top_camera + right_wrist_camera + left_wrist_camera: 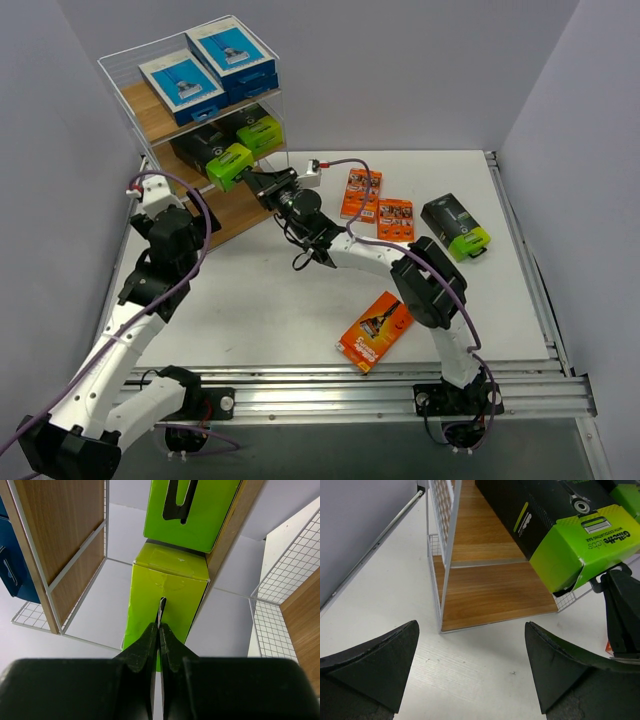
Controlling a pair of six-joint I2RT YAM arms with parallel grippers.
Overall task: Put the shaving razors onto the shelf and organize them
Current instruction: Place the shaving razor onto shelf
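- The right gripper [159,628] is pinched tight on the thin hang tab of a black and lime-green pack [167,592], with only the tab between its fingers.
- In the top view that pack [228,166] lies on the middle tier of the shelf [148,112], at the upper left of the frame. Its green end pokes out past the front edge toward the arm.
- A second black and green pack [255,130] sits just beside it on the same tier, further back and right.
- Two blue-and-white packs [181,84] lie side by side on the top tier.
- The left gripper [471,625] has its fingers spread wide with nothing between them. It hangs over the table [260,300] facing the shelf's bottom board — the corner of the wire frame is straight ahead.
- In the left wrist view the gripped pack's green end overhangs the bottom board at the upper right, with a dark part of the right gripper just below it.
- The right arm stretches from the lower right of the top view across the middle of the table to the shelf front, and a purple cable [440,285] runs along it.
- Still on the table are two orange packs [361,193] just right of the right gripper, and a loose black and green pack [456,226] further right.
- A third orange pack [375,331] lies at lower centre, near the right arm's elbow.
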